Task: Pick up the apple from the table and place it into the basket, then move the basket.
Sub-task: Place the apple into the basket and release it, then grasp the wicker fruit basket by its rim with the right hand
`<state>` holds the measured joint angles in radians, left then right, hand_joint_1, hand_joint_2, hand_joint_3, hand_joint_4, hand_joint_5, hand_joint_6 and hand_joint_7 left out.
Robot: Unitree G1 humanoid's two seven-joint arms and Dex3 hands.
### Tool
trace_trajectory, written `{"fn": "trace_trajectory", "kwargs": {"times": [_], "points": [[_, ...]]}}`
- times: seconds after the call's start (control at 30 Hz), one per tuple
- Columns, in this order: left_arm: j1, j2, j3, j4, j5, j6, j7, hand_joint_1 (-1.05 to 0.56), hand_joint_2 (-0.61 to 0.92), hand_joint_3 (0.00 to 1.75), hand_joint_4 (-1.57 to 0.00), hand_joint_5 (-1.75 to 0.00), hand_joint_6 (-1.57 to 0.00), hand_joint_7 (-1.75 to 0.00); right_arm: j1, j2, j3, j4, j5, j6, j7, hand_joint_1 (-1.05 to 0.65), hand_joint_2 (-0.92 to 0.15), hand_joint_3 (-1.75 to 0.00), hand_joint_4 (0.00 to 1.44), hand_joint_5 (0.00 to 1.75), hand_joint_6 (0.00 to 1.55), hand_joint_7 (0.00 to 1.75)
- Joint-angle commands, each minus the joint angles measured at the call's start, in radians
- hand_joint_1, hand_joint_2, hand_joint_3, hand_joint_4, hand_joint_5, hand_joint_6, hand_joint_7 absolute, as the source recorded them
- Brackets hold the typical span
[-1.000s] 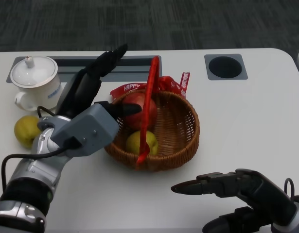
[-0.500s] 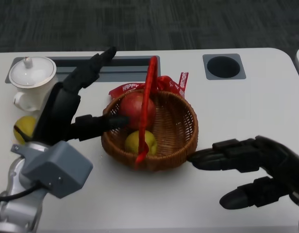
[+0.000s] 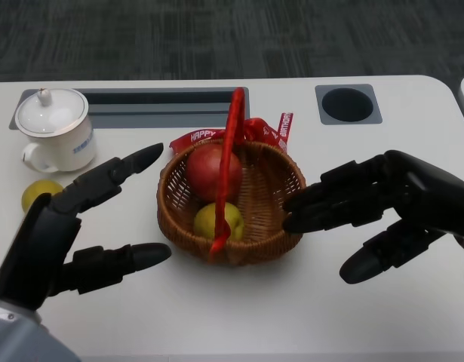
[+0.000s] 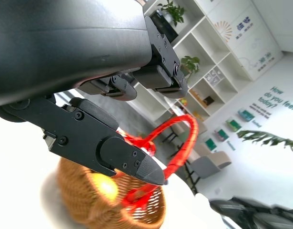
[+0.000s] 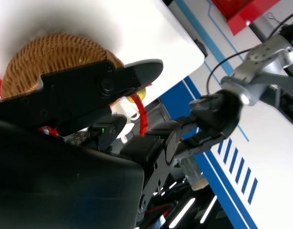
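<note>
My left hand (image 3: 69, 226) and right hand (image 3: 375, 207) hover apart, palms facing each other, fingers spread and holding nothing.

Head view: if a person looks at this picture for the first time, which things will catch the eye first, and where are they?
The wicker basket with its red handle stands at the table's centre, holding a red apple and a yellow fruit. The two black hands flank it with fingers spread: the left hand apart from it, the right hand with fingertips at its rim. A white lidded cup stands far left.
</note>
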<state>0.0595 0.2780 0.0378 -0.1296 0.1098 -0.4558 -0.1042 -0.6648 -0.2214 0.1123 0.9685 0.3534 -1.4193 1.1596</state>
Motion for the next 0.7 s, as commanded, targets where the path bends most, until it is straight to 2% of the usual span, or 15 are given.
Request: {"fn": "trace_trajectory", "kwargs": {"times": [0.03,0.2,0.27,0.33,0.4,0.47,0.53,0.7], "points": [[0.043,0.033,0.038,-0.029,-0.022,-0.037,-0.022,-0.53,0.8,0.0,-0.56,-0.04,-0.58,-0.02,-0.097,-0.009,-0.028,0.128,-0.14,-0.092,-0.056,-0.66,-0.88,0.0,0.64,0.0,0.63,0.0],[0.076,0.037,0.054,-0.034,-0.037,-0.09,-0.038,-0.53,0.79,0.0,-0.65,-0.06,-0.62,-0.02,-0.194,-0.025,-0.067,0.214,-0.429,-0.131,-0.206,-0.7,-0.86,0.0,0.63,0.01,0.62,0.01],[0.082,0.036,0.056,-0.032,-0.041,-0.109,-0.041,-0.53,0.79,0.0,-0.68,-0.06,-0.63,-0.03,-0.215,-0.035,-0.075,0.211,-0.581,-0.105,-0.322,-0.71,-0.84,0.0,0.65,0.01,0.64,0.01],[0.089,0.036,0.057,-0.034,-0.048,-0.119,-0.045,-0.53,0.79,0.0,-0.71,-0.06,-0.65,-0.03,-0.23,-0.05,-0.057,0.19,-0.771,-0.053,-0.503,-0.71,-0.82,0.0,0.66,0.02,0.65,0.01],[0.094,0.036,0.057,-0.035,-0.056,-0.128,-0.049,-0.52,0.79,0.0,-0.74,-0.06,-0.67,-0.03,-0.25,-0.071,0.004,0.163,-0.985,0.025,-0.746,-0.71,-0.82,0.0,0.66,0.01,0.64,0.01],[0.098,0.036,0.057,-0.035,-0.061,-0.135,-0.052,-0.51,0.79,0.0,-0.76,-0.06,-0.68,-0.03,-0.279,-0.089,0.099,0.147,-1.177,0.109,-0.998,-0.71,-0.84,-0.01,0.67,0.01,0.64,0.01],[0.101,0.036,0.057,-0.035,-0.063,-0.137,-0.054,-0.5,0.79,0.0,-0.77,-0.05,-0.69,-0.03,-0.311,-0.097,0.201,0.152,-1.32,0.183,-1.208,-0.72,-0.85,-0.01,0.68,0.01,0.65,0.01],[0.101,0.03,0.048,-0.04,-0.069,-0.129,-0.059,-0.5,0.79,0.0,-0.78,-0.03,-0.7,-0.02,-0.387,-0.087,0.431,0.212,-1.558,0.333,-1.567,-0.73,-0.86,-0.01,0.69,0.01,0.65,0.0]]}}
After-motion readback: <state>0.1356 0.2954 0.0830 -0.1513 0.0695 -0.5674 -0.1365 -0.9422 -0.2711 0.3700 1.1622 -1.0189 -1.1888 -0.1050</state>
